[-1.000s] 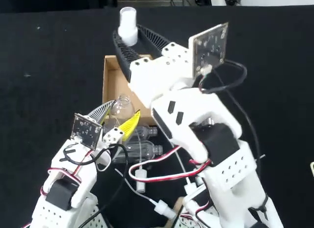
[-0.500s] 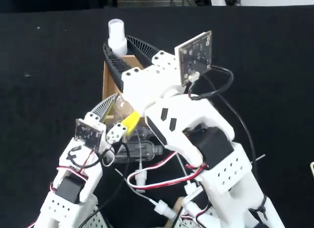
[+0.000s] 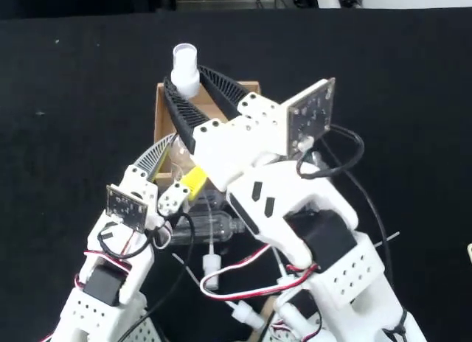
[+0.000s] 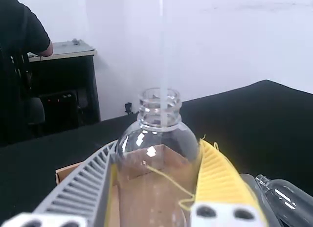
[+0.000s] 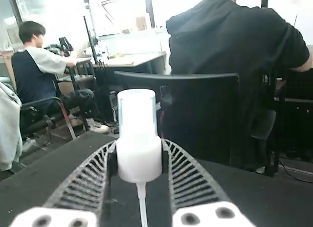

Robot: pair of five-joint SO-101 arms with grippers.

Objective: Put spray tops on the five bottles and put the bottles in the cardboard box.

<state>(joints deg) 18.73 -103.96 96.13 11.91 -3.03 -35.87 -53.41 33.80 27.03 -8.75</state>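
The left gripper [image 4: 159, 151] is closed round a clear bottle [image 4: 159, 107], holding it upright over the near end of the cardboard box [image 3: 158, 121]. Above, the right gripper [image 5: 139, 147] pinches a white spray top [image 5: 138, 139] whose thin tube [image 4: 160, 51] appears to enter the bottle's mouth, so capping is in hand, and the next move likely calls for lowering the top straight and seating it on the neck. The arms hide most of the box, so its contents cannot be told.
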